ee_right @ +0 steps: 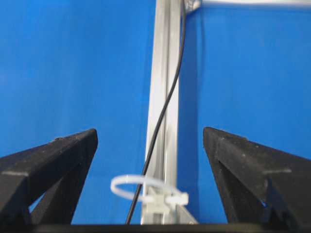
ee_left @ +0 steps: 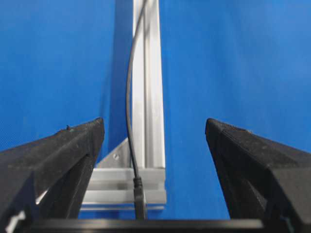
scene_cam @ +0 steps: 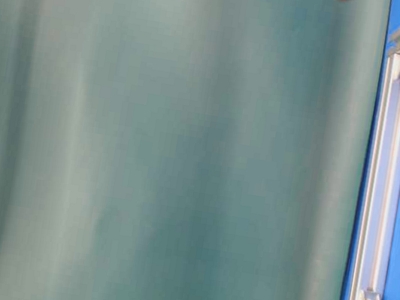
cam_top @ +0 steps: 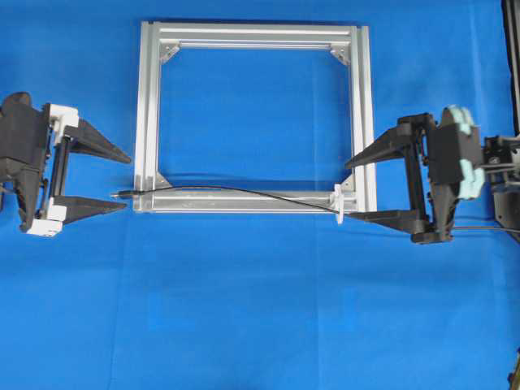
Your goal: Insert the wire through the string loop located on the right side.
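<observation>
No lettering visible; left claw [cam_top: 120,180] released; right claw [cam_top: 351,191] released, both empty.

Overhead looks straight down; wrist views close, low, share frame [cam_top: 256,199] bar.

The left end effector [cam_top: 122,180] sits at the left edge of the overhead view, level, its two black fingers [cam_top: 97,143] pointing right and spread wide — nothing between them. Its body is black with white blocks at the finger roots. The right end effector [cam_top: 351,188] mirrors it from the right edge, fingers [cam_top: 382,150] pointing left, spread just as wide and holding nothing. Its wrist carries a pale green part, with black cabling trailing off right. In both wrist views the fingers stand far apart — tips blunt and dark.
</observation>
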You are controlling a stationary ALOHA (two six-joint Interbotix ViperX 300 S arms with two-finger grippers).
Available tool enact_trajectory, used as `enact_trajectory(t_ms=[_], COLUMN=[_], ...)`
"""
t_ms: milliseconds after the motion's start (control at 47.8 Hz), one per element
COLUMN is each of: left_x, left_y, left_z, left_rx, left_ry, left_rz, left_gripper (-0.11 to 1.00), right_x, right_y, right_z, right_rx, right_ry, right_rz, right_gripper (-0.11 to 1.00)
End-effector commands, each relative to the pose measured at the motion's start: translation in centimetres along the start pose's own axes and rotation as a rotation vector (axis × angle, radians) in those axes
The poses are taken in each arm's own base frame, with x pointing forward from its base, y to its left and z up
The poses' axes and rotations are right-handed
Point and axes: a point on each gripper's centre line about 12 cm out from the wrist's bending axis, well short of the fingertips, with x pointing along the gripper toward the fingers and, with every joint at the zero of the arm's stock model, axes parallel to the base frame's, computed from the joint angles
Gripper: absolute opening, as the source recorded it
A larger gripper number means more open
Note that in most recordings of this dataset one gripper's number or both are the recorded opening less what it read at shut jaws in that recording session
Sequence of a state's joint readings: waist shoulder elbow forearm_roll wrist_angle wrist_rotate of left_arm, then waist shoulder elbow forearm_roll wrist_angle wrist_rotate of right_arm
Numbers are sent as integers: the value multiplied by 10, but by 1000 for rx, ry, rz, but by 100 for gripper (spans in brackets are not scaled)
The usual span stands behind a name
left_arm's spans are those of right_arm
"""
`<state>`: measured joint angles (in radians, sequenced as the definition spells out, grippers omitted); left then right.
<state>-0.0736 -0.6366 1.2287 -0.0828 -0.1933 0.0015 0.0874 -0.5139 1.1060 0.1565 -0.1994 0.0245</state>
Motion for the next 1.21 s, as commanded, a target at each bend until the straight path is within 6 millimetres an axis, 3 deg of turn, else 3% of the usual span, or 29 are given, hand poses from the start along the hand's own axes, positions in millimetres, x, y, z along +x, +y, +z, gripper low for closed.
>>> enact_trajectory(t_ms=[0,1193], left_x=[-4,-5], left_y=[4,9], left_z=[10,9], left_rx=[-7,-14], left_ry=[-29,-23], left_rz=[16,38], left_gripper=[80,80], right_x=[-3,-2], right_y=[1,1], right_z=[15,13], right_rx=[-3,-15], right_ry=[-29,-11], right_rz=[3,2], right_gripper=[92,92])
